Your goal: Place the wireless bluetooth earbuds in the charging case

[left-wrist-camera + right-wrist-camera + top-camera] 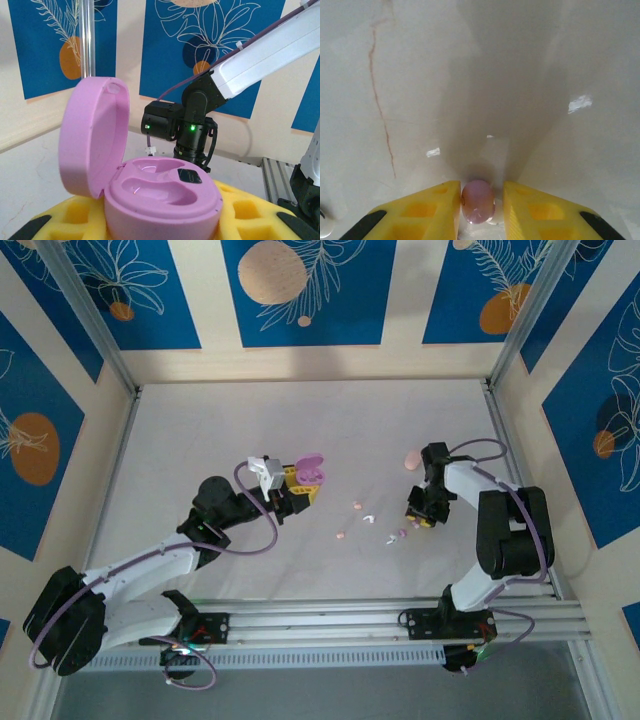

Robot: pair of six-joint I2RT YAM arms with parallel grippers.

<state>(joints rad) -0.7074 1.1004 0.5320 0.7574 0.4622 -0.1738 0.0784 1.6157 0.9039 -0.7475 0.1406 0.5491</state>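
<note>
1. The tabletop (300,420) is pale and boxed in by walls (60,440) on the left, back and right, with the arms' rail (330,620) along the near edge. The far half is wide open. All the stuff sits in a band across the middle.
2. The left hand (303,485) is clamped on the charging case (165,195), just left of centre and well away from every wall. The case is pinkish purple and its lid is tipped up. The base has two scooped wells, with a small dark square beside them.
3. The right hand (421,520) is down at the tabletop right of centre, with room between it and the right wall. Its fingers (420,215) sit narrow on either side of the purple earbud (478,201). I honestly can't tell if they're pinching it yet.
4. A peach case (411,458) sits on the tabletop just behind the right hand.
5. The purple earbud is a glossy, rounded little bean lying on the tabletop. The loose earbuds (357,505) are tiny pale pink and white bits scattered between the two hands, each apart from the others.
</note>
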